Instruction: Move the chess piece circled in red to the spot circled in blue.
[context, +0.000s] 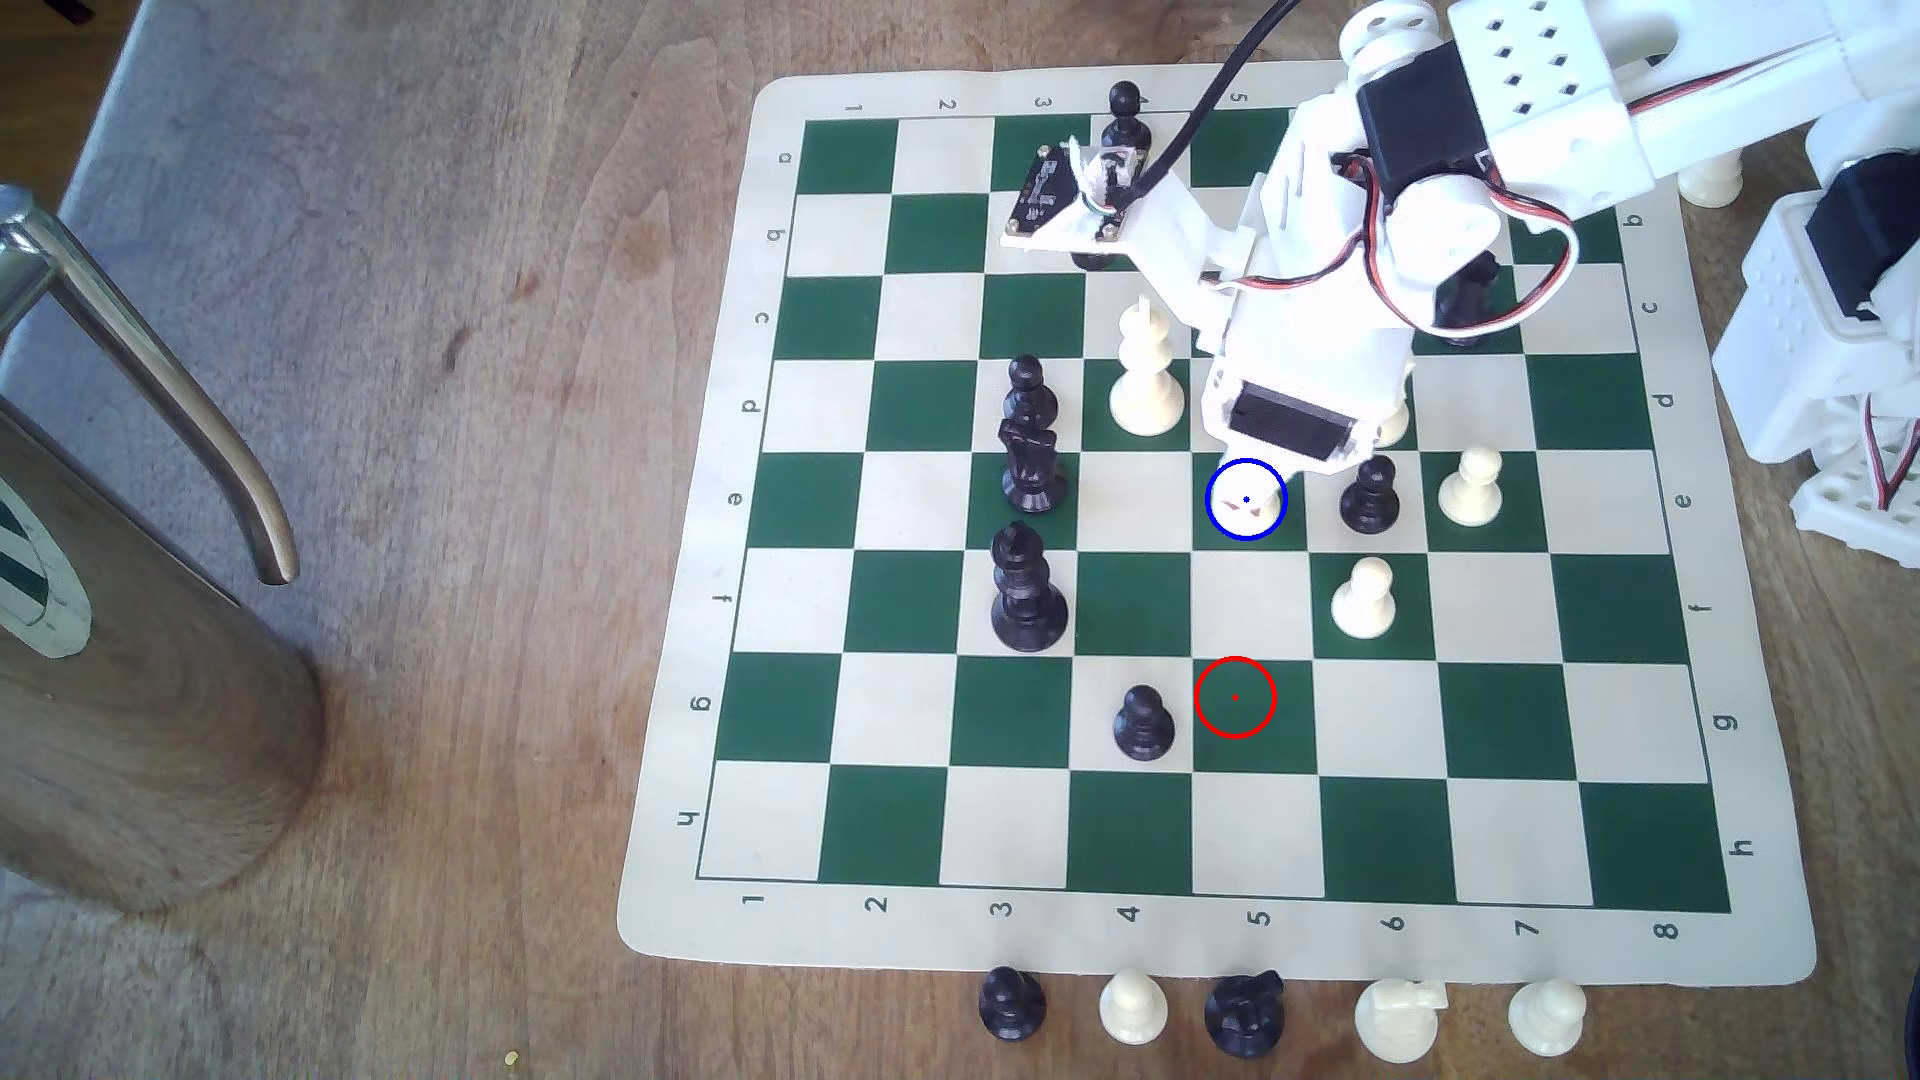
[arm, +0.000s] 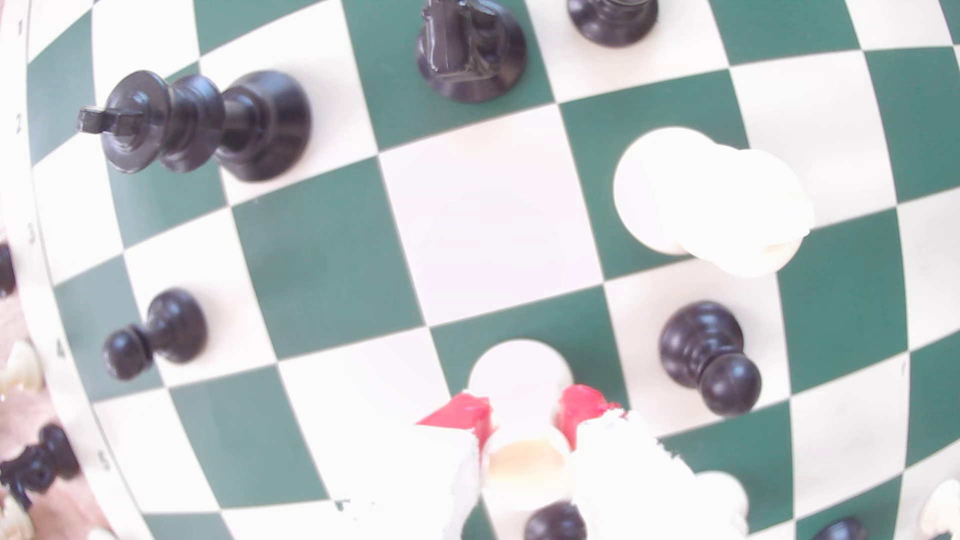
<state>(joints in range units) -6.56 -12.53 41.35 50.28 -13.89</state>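
the gripper pinches the cream pawn between its red-tipped fingers on the blue-ringed green square at mid-board, a black pawn just to the exterior view's right, the red-ringed square bare nearer the board's near edge

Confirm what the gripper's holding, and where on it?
The gripper holds the short cream-white plastic pawn, its red-tipped fingers pinching opposite sides of the neck, base over the blue-ringed green square.
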